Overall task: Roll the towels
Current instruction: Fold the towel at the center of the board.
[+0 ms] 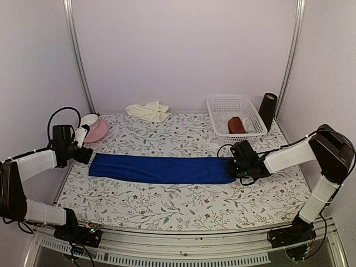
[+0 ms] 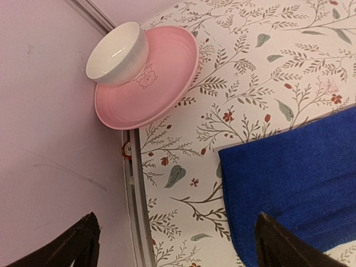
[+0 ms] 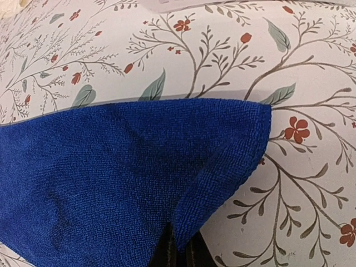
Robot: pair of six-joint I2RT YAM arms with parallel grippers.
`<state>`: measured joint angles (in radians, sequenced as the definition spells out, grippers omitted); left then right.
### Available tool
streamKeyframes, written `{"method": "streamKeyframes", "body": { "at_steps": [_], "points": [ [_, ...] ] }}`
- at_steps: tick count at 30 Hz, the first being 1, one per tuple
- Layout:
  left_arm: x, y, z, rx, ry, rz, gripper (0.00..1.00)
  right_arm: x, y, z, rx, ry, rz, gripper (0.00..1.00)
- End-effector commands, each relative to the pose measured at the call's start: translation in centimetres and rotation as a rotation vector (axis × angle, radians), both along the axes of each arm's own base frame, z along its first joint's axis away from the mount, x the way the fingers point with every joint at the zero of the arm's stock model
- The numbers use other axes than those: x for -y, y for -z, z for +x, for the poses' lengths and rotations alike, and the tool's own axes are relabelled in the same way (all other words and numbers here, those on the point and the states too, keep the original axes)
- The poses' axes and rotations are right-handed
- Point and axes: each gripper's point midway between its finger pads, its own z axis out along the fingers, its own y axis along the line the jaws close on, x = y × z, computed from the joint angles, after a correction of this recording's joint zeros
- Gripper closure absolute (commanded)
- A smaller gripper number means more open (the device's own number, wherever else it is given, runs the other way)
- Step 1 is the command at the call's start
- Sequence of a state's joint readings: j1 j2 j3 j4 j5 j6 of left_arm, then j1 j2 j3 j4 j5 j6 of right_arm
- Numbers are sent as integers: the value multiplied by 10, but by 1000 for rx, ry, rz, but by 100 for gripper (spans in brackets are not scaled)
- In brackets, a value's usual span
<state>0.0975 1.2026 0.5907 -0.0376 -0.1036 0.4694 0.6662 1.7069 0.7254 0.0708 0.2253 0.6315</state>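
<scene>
A royal blue towel (image 1: pixel 161 169) lies folded in a long strip across the middle of the table. My right gripper (image 1: pixel 238 171) is shut on its right end; in the right wrist view the blue towel's (image 3: pixel 139 172) edge is pinched up into a fold between the black fingers (image 3: pixel 167 253). My left gripper (image 1: pixel 88 154) hovers open at the strip's left end, one finger (image 2: pixel 278 242) over the blue towel's (image 2: pixel 295 178) corner, the other finger (image 2: pixel 72 242) off beyond the table edge. The cream towel (image 1: pixel 148 110) lies crumpled at the back.
A pink plate (image 1: pixel 98 131) carrying a white bowl (image 1: pixel 89 120) sits at the back left, seen also as plate (image 2: pixel 161 83) and bowl (image 2: pixel 118 53). A white basket (image 1: pixel 235 114) holding a dark red roll (image 1: pixel 236 125) stands back right, beside a dark cylinder (image 1: pixel 267 110).
</scene>
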Motion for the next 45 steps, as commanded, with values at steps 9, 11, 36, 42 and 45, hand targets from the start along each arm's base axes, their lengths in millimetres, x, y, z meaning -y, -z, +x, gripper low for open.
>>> {"method": "streamKeyframes", "body": {
  "at_steps": [9,11,36,42,45],
  "points": [
    [-1,-1,0,5,5,-15,3,79,-64,-30,49,134,33,98],
    [0,1,0,-2,7,-19,3,100,-79,-33,78,175,39,98],
    [3,14,-1,-48,24,-41,3,-107,-191,-1,258,-432,329,98],
    [3,16,-1,-51,27,-45,3,-195,-191,8,252,-572,357,98],
    [2,18,-1,-54,25,-45,3,-229,-188,10,251,-620,370,98]
  ]
}}
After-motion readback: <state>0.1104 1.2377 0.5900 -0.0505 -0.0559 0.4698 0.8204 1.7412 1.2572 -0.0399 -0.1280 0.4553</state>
